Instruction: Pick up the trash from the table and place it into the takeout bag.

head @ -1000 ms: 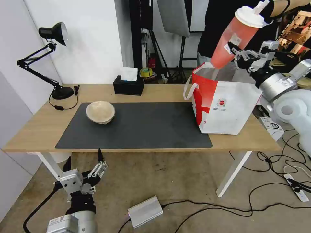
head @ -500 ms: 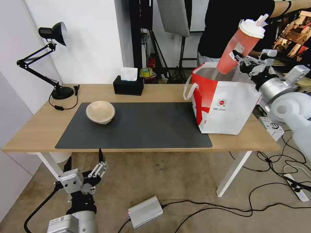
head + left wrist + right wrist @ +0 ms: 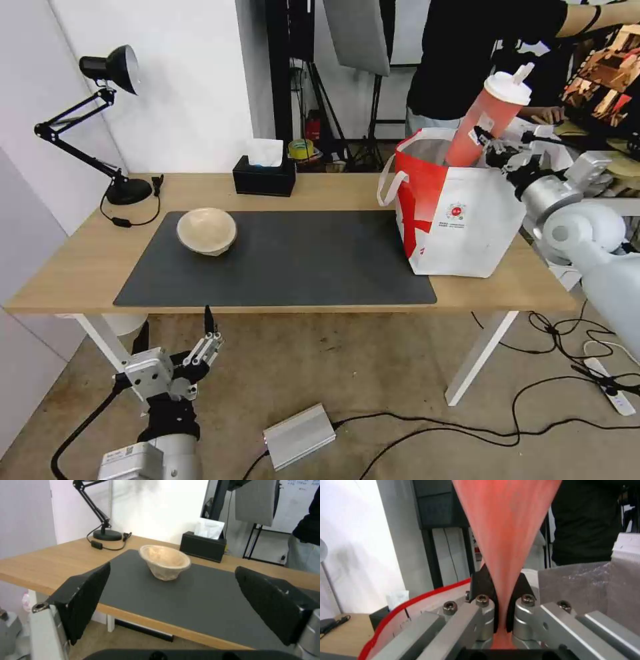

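Nearest to us, below the table's front edge, hangs our left gripper (image 3: 175, 337), parked over the floor with its two black fingers (image 3: 83, 600) spread wide and nothing between them. One grey box (image 3: 299, 437) lies on the floor just beside that arm.

Next comes the table (image 3: 67, 267), one long light-wood top on white legs, with one dark grey mat (image 3: 287, 260) across its middle. On the mat's left part sits one beige paper bowl (image 3: 207, 231), upright and alone; in the left wrist view the same bowl (image 3: 165, 561) stands between the spread fingers but well beyond them.

At the right end of the mat stands one takeout bag (image 3: 467, 227), white with a red side panel and a small round red logo, its mouth open upward. Our right gripper (image 3: 490, 143) is at the bag's top rim, its fingers (image 3: 483, 580) clamped on one red drink cup (image 3: 487, 120). The cup is tilted, its white lid and straw leaning up and to the right, its lower end already down inside the bag's mouth.

Farther back on the table we count one black tissue box (image 3: 264, 175) and one black desk lamp (image 3: 110, 67) at the far left corner.
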Motion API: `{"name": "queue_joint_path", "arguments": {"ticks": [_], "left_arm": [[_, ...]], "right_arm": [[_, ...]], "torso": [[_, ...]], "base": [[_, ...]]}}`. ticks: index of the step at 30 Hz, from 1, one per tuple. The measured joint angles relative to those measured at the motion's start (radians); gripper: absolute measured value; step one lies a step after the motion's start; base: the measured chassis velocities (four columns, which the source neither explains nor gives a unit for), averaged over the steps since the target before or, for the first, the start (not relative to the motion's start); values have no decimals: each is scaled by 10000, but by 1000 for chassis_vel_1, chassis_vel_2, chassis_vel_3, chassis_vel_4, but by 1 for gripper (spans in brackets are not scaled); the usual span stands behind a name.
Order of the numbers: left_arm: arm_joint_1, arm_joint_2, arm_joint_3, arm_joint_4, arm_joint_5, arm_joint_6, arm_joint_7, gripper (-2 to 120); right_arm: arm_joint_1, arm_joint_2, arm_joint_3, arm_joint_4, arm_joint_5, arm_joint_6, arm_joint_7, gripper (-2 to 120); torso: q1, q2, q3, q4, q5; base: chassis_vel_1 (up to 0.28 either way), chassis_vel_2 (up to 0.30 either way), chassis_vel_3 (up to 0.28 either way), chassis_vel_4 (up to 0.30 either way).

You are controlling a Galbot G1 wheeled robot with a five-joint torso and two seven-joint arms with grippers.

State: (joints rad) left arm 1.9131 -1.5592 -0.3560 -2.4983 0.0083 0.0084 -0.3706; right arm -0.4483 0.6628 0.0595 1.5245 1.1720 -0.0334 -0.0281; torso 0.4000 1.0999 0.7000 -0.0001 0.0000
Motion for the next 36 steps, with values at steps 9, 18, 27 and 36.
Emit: {"name": "queue_joint_path", "arguments": {"ticks": [9,18,27,36], "left_arm": [[-68,-5,41,93,-7,-5,-1,100],[-102,-12,102,203,-3,-12,0,100],[-151,-19,12,221,-28,-12,-3,100],[-234,-62,76,339,-29,-13,-4,100]], "right_arm": [[94,194,-275,-137,-116,-86,128,3],[250,423,-493,-371,-188,-164,143,3],[456,674,-750,-599,-345,-255,149,3],[294,629,-720,-429,-372,-314,120,28]], "torso": [[0,1,0,1,-1],[0,2,0,0,0],[0,2,0,1,-1],[0,2,0,1,0]], "base": [[0,0,0,0],[0,0,0,0],[0,0,0,0],[0,0,0,0]]}}
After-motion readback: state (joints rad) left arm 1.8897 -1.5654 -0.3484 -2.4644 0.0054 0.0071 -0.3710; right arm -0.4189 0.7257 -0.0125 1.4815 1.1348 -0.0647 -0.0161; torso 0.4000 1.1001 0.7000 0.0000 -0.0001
